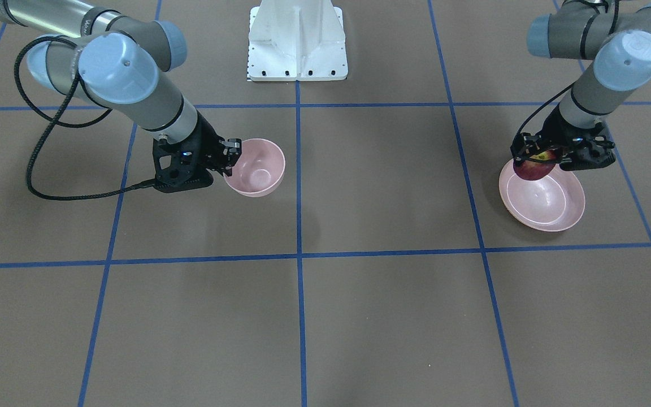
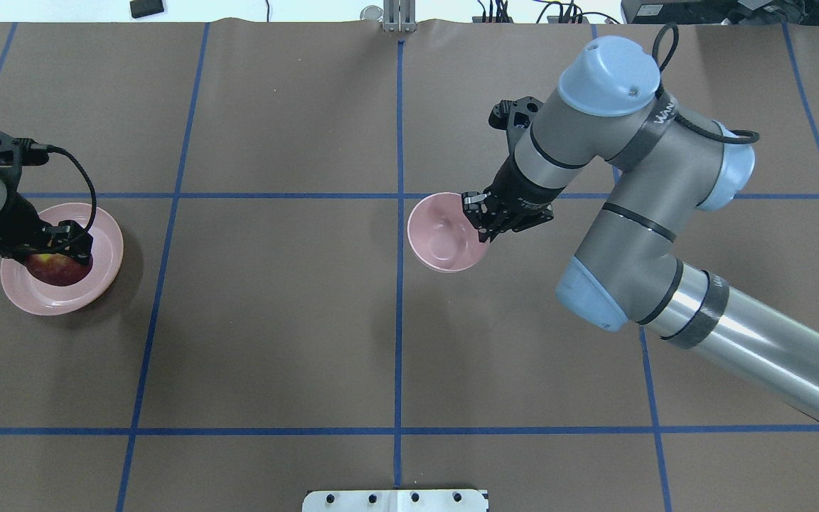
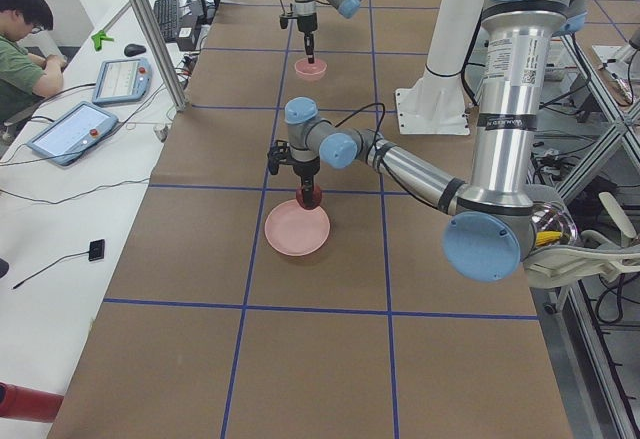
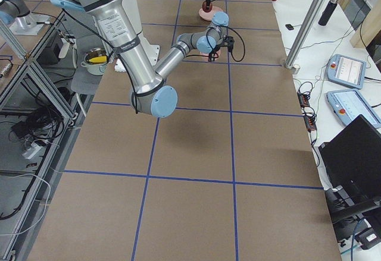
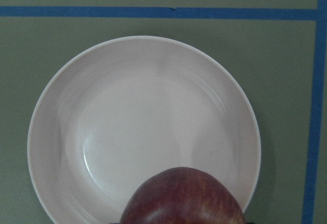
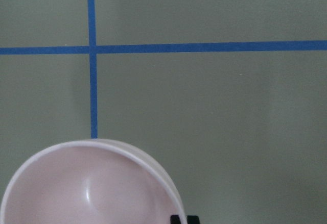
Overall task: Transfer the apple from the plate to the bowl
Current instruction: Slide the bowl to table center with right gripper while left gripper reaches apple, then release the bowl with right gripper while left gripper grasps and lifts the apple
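Left fingers (image 1: pixel 541 154): closed around the apple, gripping it from above, 1 finger on each side.
Apple (image 1: pixel 536 168): dark red, yellow patch facing up. It is held over the plate's edge on the side toward my base. It looks raised off the dish, but I cannot be sure of the gap.
Plate (image 1: pixel 551 210): flat on the worktop at my left end. Most of its rim shows in the left wrist view, with the apple at that view's bottom edge.
Right fingers (image 2: pixel 480 221): closed on the bowl's rim, pinching the wall on the side nearest my right arm.
Bowl (image 2: pixel 440 242): just beside the centre tape line, on my right half, well apart from the plate. I cannot tell whether it rests on the worktop or hangs just above it.
Worktop (image 2: pixel 274 320): brown, gridded with blue tape lines (image 2: pixel 399 320).
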You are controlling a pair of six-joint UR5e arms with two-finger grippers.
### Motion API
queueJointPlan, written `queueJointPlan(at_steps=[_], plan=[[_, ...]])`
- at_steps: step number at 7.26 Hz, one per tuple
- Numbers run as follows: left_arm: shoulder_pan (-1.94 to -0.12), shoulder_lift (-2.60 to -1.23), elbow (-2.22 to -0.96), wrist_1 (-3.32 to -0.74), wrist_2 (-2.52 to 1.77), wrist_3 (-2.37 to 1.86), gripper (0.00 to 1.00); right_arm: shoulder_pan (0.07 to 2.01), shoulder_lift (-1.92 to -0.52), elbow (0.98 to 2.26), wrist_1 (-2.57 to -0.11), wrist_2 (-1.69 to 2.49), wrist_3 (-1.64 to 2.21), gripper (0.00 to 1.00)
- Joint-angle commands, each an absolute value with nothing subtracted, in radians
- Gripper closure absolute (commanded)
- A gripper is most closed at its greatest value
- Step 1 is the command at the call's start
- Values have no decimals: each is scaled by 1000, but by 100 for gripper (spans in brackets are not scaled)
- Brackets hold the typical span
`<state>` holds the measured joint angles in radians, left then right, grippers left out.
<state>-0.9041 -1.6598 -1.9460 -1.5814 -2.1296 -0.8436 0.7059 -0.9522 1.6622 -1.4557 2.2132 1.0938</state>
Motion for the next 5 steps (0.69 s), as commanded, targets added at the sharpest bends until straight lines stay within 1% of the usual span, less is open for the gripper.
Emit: queueJointPlan(at_steps=[1, 3, 5], plan=[[-904, -1733, -1988, -1465, -2131, -851, 100, 670, -806, 1480, -1454, 2169, 1100, 100], [-903, -1753, -1987, -1462, -2132, -854, 100, 670, -714, 1352, -1448, 2155, 1095, 100], [-902, -1762, -1983, -1462, -2132, -854, 100, 670, -713, 1313, -1443, 2128, 1083, 100]])
